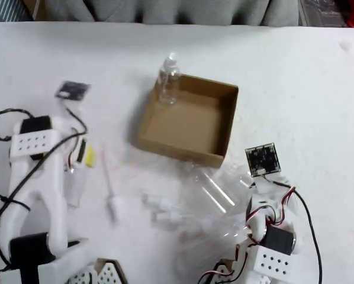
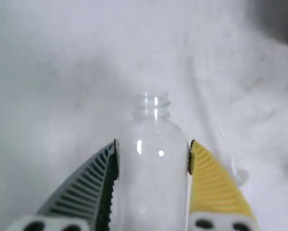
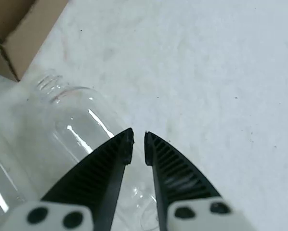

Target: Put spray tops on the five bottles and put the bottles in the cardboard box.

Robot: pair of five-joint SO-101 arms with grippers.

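My left gripper (image 2: 152,145) is shut on a clear, uncapped bottle (image 2: 151,192), its grey and yellow fingers pressing the bottle's sides; the high view shows that bottle (image 1: 75,184) at the left of the table. My right gripper (image 3: 137,140) has its black fingers shut with nothing between them, just above another uncapped bottle (image 3: 69,122) lying on its side. Several clear bottles (image 1: 215,190) lie in a heap in front of the cardboard box (image 1: 215,155). One bottle with a spray top (image 1: 168,80) stands in the box's far left corner.
Loose spray tops lie on the white table: one with a long tube (image 1: 111,200) beside the left arm, two more (image 1: 163,210) nearer the middle. A corner of the box (image 3: 11,33) is close to my right gripper. A small dark board (image 1: 72,90) is mounted on the left arm.
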